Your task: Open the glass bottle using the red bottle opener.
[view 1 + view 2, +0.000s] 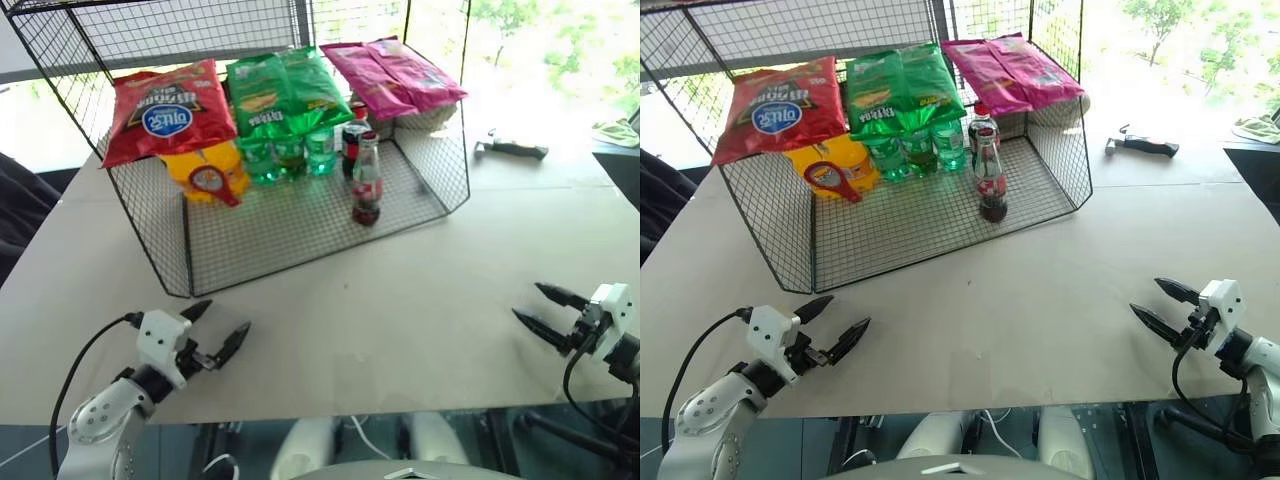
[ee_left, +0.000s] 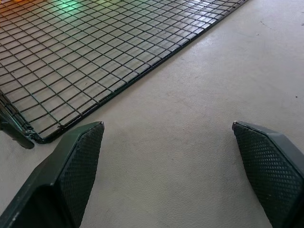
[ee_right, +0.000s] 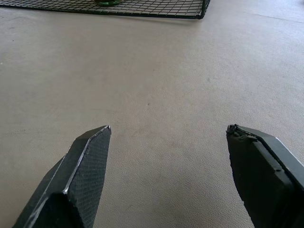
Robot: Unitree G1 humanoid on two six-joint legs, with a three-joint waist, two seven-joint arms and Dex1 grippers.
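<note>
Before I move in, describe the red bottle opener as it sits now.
The red bottle opener is small and flat, with a large round ring head and a short narrow handle slanting toward the front. It hangs at the wire basket's left side, in front of the yellow pack below the red snack bag. No gripper touches it.

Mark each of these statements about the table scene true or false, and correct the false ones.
1. The glass bottle stands upright on the floor of the wire rack. True.
2. The red bottle opener is held in the left gripper. False: it hangs in front of the yellow pack, and the gripper is open and empty.
3. The right gripper is open above the bare table. True.
4. The glass bottle's cap is already off. False: the red cap is still on.
5. The green snack bag lies between a red bag and a pink bag. True.
</note>
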